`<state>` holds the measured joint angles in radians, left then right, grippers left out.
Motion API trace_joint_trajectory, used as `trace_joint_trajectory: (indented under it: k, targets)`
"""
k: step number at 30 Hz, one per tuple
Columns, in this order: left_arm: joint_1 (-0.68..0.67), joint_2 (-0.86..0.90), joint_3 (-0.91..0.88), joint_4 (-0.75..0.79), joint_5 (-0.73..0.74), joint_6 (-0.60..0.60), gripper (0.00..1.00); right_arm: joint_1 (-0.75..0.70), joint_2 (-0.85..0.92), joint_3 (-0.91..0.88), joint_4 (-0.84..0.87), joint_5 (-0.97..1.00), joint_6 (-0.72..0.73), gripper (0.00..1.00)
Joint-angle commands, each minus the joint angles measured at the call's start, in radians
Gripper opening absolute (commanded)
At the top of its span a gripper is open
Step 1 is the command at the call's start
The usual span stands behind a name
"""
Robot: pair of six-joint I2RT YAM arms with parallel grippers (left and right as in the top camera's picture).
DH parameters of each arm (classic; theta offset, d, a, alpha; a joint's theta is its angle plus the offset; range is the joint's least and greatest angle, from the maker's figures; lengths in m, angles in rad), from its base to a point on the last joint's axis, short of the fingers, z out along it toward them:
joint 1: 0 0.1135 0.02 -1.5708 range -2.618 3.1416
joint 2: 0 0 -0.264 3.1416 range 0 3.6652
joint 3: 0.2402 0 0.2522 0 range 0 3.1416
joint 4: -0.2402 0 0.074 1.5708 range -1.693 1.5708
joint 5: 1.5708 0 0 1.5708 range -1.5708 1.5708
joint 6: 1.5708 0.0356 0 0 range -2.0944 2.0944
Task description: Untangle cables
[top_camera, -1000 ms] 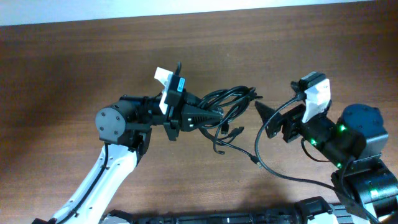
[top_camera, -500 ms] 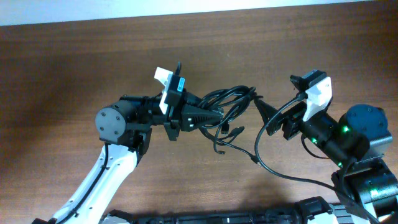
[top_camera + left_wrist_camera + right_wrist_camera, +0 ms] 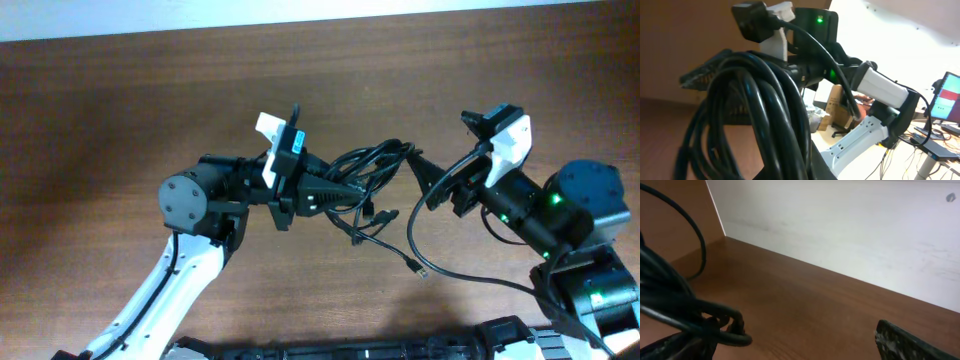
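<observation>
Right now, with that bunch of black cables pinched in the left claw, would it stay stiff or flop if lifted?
Probably floppy: the cables spread in loose loops from the left gripper, and one plug end dangles above the table. Likely light, since one pinch holds the bunch. The tangled loops would probably drag along together.

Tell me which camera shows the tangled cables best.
Overhead: the cables show whole, bunch plus loose ends dangling above the table. Left wrist shows only a close mass of loops; right wrist catches just a few strands at its left edge.
</observation>
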<state>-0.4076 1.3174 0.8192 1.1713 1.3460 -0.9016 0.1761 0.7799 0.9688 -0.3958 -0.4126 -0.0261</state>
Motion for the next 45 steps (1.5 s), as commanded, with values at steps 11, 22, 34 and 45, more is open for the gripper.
trace_joint_trajectory:
  k: [11,22,34,45]
  targets:
    - [-0.042,-0.020,0.003,0.006,0.058,-0.003,0.00,0.000,0.086,0.017,0.204,0.144,0.009,0.98]
    - [-0.042,-0.020,0.003,0.006,0.113,-0.003,0.00,0.000,0.086,0.017,0.204,0.573,0.008,0.99]
    - [-0.032,-0.020,0.003,0.006,0.122,-0.003,0.00,0.000,0.082,0.017,0.052,0.808,0.008,0.99]
    - [0.042,-0.020,0.003,0.006,0.018,-0.003,0.00,0.000,0.028,0.017,-0.124,-0.057,-0.153,0.99]
